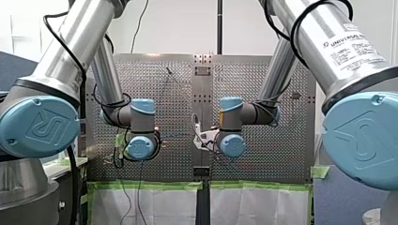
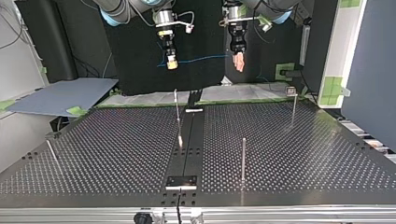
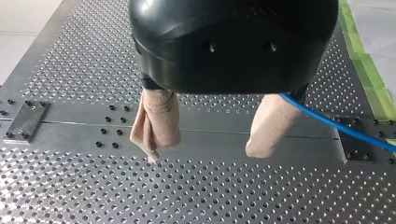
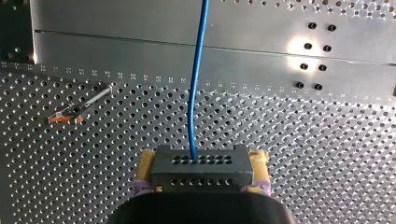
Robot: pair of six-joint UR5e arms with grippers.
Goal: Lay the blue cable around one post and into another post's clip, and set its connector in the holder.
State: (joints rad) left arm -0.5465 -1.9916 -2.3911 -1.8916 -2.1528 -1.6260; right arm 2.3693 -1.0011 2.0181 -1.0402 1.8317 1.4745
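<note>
While the connector (image 4: 201,167) is clamped in the jaws of the right gripper (image 4: 203,161), the blue cable (image 4: 196,84) is strung across to the left gripper (image 3: 205,151), jaws held apart.

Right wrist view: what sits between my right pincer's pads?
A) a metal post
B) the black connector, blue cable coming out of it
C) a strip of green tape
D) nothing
B: the right pincer is shut on the black connector, with its yellow pads against the block's two sides. The blue cable leaves the connector's perforated face and runs straight ahead of the pincer.
</note>
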